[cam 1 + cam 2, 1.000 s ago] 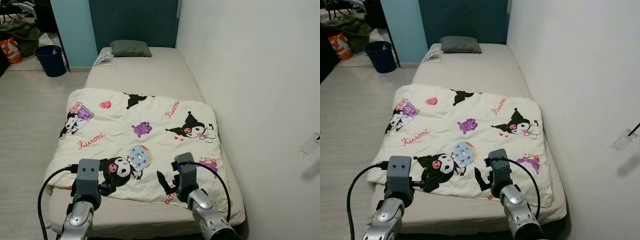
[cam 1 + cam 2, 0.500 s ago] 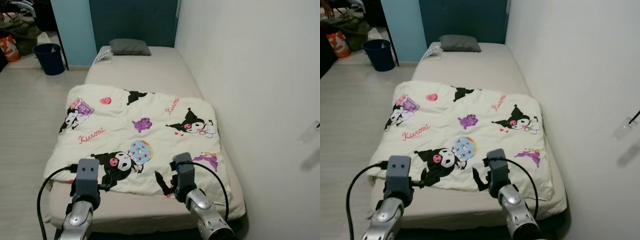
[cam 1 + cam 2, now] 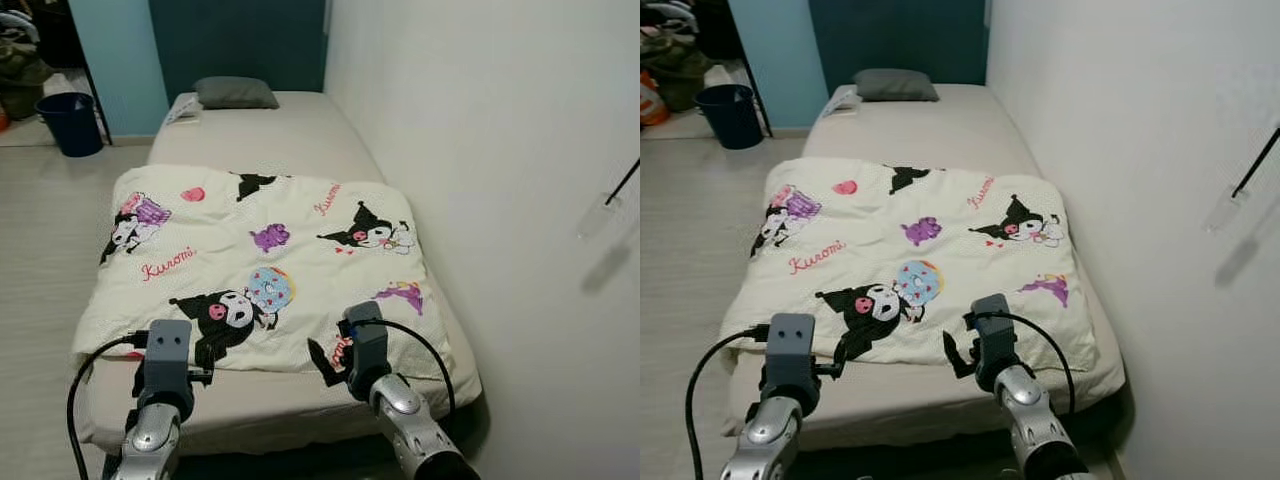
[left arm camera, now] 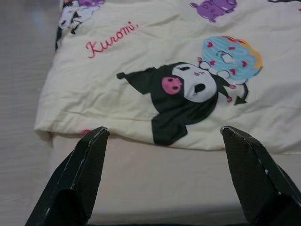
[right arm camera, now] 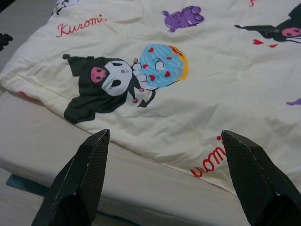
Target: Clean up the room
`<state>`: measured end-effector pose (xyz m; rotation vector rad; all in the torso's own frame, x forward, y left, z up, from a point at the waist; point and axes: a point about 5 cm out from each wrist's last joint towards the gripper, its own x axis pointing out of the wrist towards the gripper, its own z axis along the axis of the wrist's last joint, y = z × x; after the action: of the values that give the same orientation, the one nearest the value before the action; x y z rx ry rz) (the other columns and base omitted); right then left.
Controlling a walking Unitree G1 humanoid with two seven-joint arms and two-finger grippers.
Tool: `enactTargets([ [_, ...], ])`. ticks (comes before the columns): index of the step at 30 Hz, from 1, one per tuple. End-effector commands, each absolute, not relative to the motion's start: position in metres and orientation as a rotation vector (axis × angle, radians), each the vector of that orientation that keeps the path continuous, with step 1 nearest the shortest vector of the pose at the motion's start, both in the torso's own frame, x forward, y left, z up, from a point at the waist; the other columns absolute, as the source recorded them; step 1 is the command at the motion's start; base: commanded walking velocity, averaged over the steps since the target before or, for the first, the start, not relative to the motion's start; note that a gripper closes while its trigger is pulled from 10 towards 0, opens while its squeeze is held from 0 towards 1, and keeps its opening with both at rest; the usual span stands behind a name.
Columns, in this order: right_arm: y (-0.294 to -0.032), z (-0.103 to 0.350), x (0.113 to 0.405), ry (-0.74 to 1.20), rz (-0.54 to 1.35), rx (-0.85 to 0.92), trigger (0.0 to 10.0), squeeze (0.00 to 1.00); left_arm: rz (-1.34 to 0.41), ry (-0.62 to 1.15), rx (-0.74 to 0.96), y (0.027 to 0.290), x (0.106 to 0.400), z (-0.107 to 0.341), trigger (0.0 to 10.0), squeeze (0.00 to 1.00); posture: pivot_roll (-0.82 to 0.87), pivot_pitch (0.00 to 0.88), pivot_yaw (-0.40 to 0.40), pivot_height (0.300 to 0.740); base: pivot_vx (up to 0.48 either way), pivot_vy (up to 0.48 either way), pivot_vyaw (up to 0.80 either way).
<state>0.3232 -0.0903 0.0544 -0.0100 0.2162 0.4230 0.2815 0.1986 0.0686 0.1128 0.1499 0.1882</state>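
Blanket, cream with cartoon prints and red lettering, spread flat over the lower half of bed, its near edge stopping short of the mattress foot and leaving a beige strip bare. Left side hanging slightly over the mattress edge toward wooden floor. Grey pillow at the head of the bed, against a dark headboard; beside it some papers, too small to read. Dark blue bin on the floor near the left wall.

Left gripper held above the foot of the bed, fingers spread wide, nothing between them, not touching the blanket. Right gripper likewise over the near edge, fingers wide apart and empty. Fingertips in the eye views only partly hidden behind the wrist housings. White wall along the right side; thin dark line and pale shape on it, hard to identify.
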Motion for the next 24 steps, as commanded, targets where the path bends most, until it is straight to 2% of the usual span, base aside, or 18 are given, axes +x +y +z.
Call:
enactTargets([
  [1, -0.0908, 0.0538, 0.3236, 0.219, 0.417, -0.004, 10.0, 0.0, 0.207, 0.186, 0.131, 0.2047, 0.2797, 0.0626, 10.0, 0.0, 0.0, 0.135, -0.048, 0.65, 0.0, 0.0, 0.0],
  [10, -0.0902, 0.0524, 0.3228, 0.226, 0.427, -0.001, 10.0, 0.0, 0.212, 0.18, 0.133, 0.2045, 0.2778, 0.0632, 10.0, 0.0, 0.0, 0.139, -0.051, 0.65, 0.0, 0.0, 0.0],
  [24, -0.0876, 0.0533, 0.3249, 0.229, 0.452, -0.005, 10.0, 0.0, 0.22, 0.202, 0.157, 0.2084, 0.2744, 0.0596, 10.0, 0.0, 0.02, 0.155, -0.062, 0.606, 0.0, 0.0, 0.0],
])
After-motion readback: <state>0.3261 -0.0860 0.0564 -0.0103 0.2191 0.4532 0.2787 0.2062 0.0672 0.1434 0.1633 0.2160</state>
